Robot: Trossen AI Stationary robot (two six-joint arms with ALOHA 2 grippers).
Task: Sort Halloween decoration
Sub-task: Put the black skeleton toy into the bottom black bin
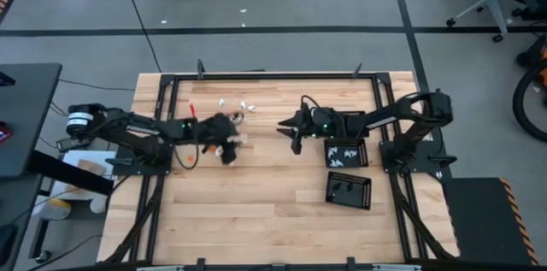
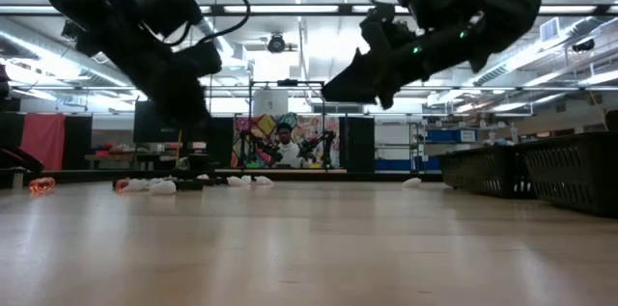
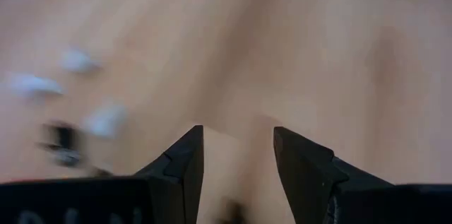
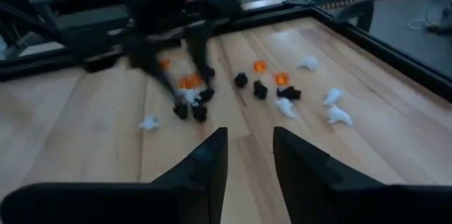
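Observation:
The Halloween decoration is a scatter of tiny white, orange and black pieces [image 4: 260,90] lying on the wooden table, far left of centre [image 1: 238,104]. My left gripper [image 1: 229,144] hangs just above the table next to the pieces; it is open, with bare wood between its fingers [image 3: 239,155]. My right gripper [image 1: 287,128] is near the table's middle and points toward the pieces. It is open too, nothing between its fingers [image 4: 251,155]. In the low view both grippers [image 2: 190,105] [image 2: 333,92] are clear of the table top.
Two black perforated trays stand at the right, one [image 1: 346,153] beside the right arm's base and one [image 1: 349,190] nearer the front; the first holds a few small white pieces, the other small black ones. A black frame [image 1: 256,75] runs around the table. The near half of the table is bare wood.

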